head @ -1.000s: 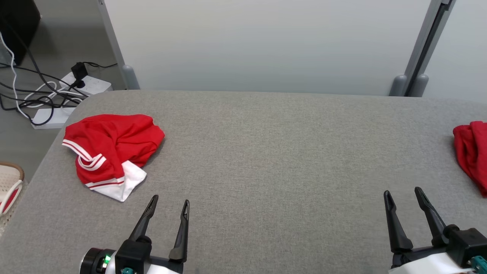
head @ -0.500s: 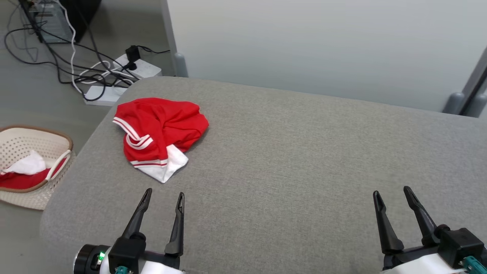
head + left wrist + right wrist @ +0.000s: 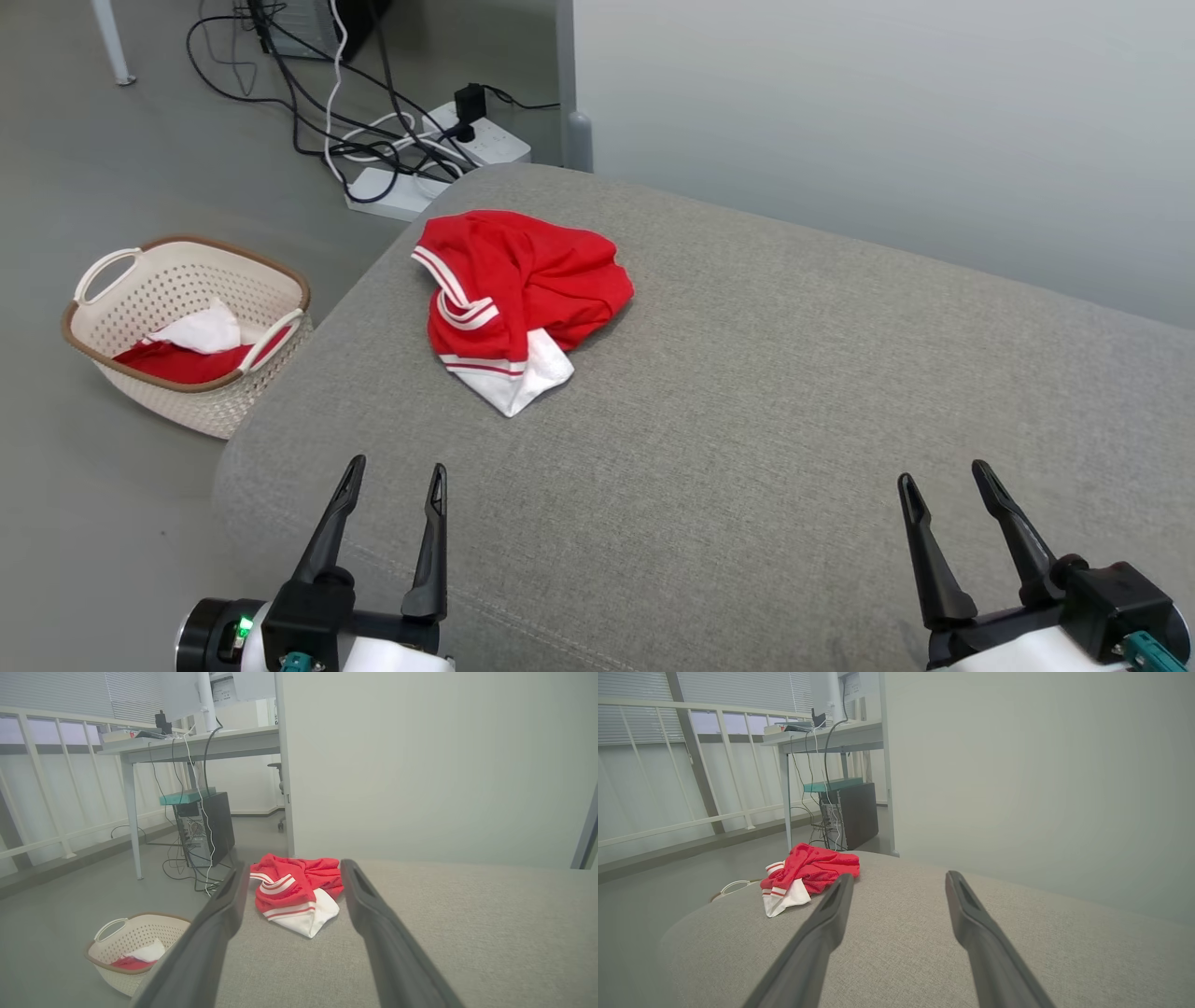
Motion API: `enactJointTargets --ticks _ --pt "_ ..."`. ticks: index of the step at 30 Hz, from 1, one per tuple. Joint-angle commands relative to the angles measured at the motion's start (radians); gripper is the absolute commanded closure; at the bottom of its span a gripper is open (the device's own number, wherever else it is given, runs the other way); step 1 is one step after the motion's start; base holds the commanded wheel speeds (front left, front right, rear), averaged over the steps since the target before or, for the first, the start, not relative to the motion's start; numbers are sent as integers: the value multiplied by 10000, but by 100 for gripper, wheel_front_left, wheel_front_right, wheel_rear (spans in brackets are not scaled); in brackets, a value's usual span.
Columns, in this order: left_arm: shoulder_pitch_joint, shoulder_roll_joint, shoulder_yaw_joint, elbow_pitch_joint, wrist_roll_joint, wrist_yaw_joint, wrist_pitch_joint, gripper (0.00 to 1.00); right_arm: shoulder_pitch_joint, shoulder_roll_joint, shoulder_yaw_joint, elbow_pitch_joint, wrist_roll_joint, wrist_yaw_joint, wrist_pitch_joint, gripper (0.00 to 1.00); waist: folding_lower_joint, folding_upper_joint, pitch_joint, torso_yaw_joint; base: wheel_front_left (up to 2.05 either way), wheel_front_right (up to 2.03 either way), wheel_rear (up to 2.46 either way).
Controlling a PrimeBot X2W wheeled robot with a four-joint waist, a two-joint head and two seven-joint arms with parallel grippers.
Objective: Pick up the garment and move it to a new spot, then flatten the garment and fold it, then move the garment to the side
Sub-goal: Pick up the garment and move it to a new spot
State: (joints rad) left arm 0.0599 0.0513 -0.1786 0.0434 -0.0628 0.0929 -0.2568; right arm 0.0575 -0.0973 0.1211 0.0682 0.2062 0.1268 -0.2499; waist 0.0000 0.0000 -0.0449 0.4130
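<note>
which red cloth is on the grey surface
The crumpled red garment with white striped trim, on the grey surface; the other red cloth sits in the basket.

You see a grey fabric-covered worktop [image 3: 794, 420]; a crumpled red garment [image 3: 523, 289] with white trim lies on it, near its far left corner.

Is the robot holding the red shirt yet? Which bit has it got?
Nothing is held. The left end effector and the right end effector are both open and empty, short of the red garment lying crumpled on the grey surface.
</note>
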Motion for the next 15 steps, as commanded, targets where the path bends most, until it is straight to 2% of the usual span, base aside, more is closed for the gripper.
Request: enactJointTargets --ticks 1,7,15 --pt "-112 -5 302 -295 -5 109 -49 0 -100 -151 251 -360 65 39 -118 0 0 0 -2 209 0 0 0" --pt "-49 -7 333 -303 -14 144 -49 0 -121 -157 291 -373 57 39 -118 0 0 0 5 484 0 0 0" --pt "-19 -8 350 -347 -51 225 -49 0 -172 -271 411 -375 41 39 -118 0 0 0 88 428 0 0 0"
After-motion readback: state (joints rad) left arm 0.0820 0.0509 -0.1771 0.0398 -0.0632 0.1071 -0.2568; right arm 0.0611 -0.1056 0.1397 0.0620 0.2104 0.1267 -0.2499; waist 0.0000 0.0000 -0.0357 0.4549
